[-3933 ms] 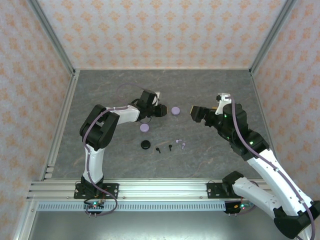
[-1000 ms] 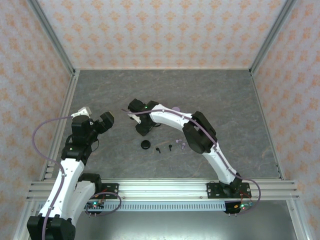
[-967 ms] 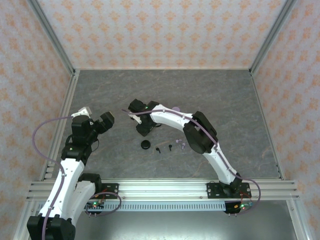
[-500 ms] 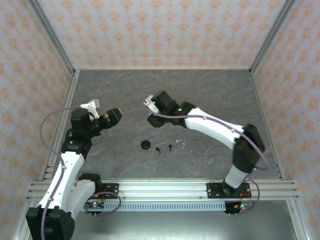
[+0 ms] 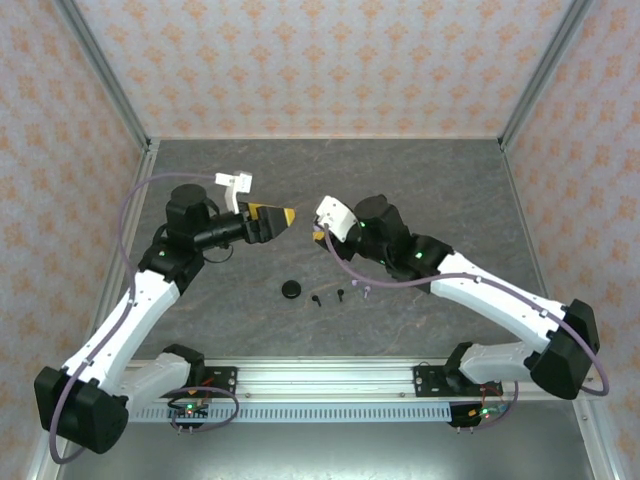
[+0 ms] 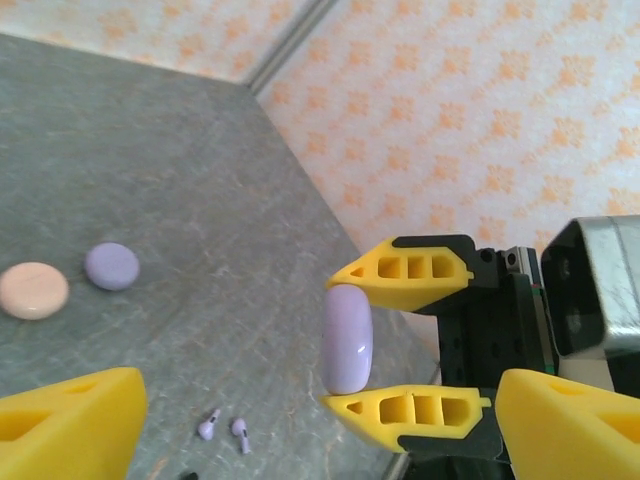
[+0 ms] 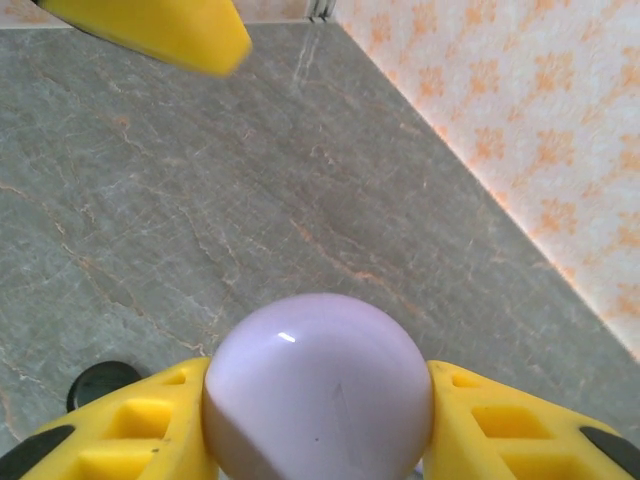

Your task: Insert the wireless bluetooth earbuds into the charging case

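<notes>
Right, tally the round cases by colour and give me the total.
Lilac: 2, the held lilac case and the loose lilac case
Pale pink: 1, the pink case
Black: 1, the black case
Total: 4

A lilac case is gripped edge-on between the right gripper's yellow fingers. On the table, a pink case and a lilac disc are seen just beside each other, with two lilac earbuds spotted apart from them.

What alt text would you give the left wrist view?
The right claw grips a lilac round plastic case edge-on between yellow fingers above the grey stone-patterned table. There lie a peach round case, another lilac round case and two tiny lilac stemmed earbuds.
</notes>
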